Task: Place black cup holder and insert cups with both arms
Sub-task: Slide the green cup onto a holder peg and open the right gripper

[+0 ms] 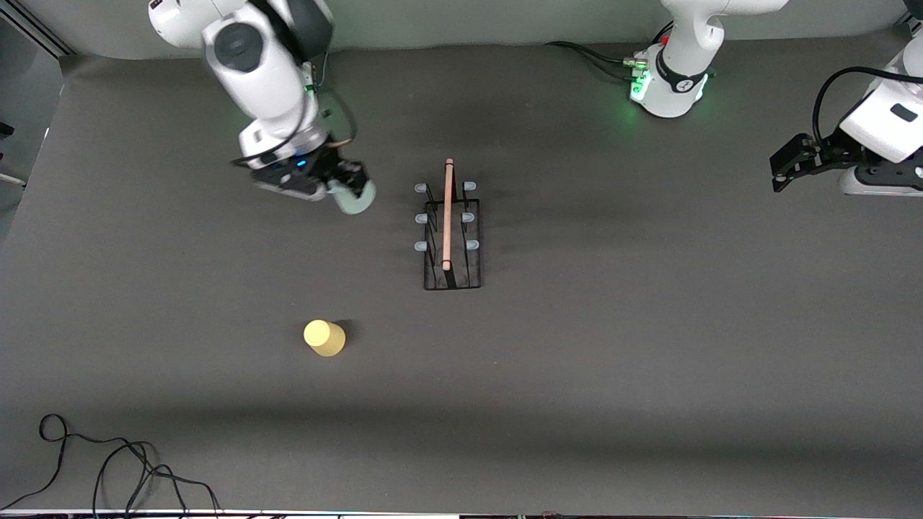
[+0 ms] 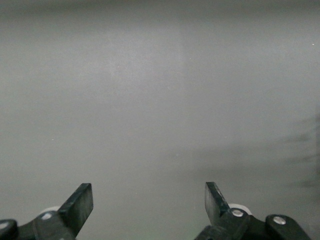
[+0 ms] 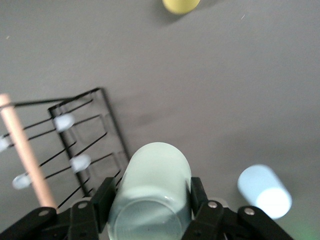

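**Grey-green cup clamped in the right gripper beside the rack**

The pale grey-green cup (image 3: pixel 152 192) sits between the two black fingers (image 3: pixel 102 200) of the right gripper (image 1: pixel 345 189), which press on its sides, one on each flank. In the right wrist view the cup's closed base points toward the camera. The gripper holds it in the air over the desk (image 1: pixel 649 346), toward the right arm's end from the black cup holder (image 1: pixel 451 231).

The holder stands upright at mid-desk on its rectangular wire base, the light wooden rod (image 1: pixel 448 214) running along its top, three pale-tipped pegs on each side. None of the pegs carries a cup.

The light blue cup (image 3: pixel 265 192) shows only in the right wrist view, on the desk close to the held cup. The yellow cup (image 1: pixel 324 337) stands with its closed end up, nearer to the front camera than the holder and toward the right arm's end, well apart from both.

The left gripper (image 1: pixel 793 162) waits at the left arm's end of the desk; its fingers (image 2: pixel 77 205) are spread wide with nothing between them.
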Robot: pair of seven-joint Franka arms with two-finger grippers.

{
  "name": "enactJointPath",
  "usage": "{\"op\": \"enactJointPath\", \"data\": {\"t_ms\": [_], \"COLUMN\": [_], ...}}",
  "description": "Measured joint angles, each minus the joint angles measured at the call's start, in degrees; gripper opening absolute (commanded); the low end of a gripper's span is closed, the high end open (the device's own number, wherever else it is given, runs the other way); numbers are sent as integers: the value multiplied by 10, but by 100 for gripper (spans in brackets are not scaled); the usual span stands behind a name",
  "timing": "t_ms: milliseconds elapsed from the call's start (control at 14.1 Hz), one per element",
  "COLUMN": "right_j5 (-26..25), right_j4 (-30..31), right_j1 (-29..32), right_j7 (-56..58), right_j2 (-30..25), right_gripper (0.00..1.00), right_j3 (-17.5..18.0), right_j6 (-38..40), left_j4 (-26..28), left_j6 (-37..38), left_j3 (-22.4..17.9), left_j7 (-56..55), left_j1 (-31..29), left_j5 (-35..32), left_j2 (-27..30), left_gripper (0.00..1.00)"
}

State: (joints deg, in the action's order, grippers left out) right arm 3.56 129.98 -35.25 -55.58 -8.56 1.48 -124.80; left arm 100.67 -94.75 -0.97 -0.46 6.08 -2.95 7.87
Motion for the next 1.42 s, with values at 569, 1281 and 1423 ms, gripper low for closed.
{"op": "enactJointPath", "data": {"t_ms": [569,1281,1423], "right_j5": [0,-1,-2], "right_j4": [-51,-64,-82], "right_j1": [-86,-91,-91], "right_j7": [-136,-141,-125], "right_j2": [119,145,142], "right_gripper": [0,100,100], "right_j3": [1,-6,-18], "right_j6": [-76,-88,-59], "left_j4": [4,5,5], "left_j6": [0,0,0], "left_j3": [0,-2,-2], "left_j7": [0,1,1], "left_j1": [-4,-14,-15], "left_j5": [0,0,0], "left_j2": [-10,-11,-11], "left_gripper": [100,100,100]}}
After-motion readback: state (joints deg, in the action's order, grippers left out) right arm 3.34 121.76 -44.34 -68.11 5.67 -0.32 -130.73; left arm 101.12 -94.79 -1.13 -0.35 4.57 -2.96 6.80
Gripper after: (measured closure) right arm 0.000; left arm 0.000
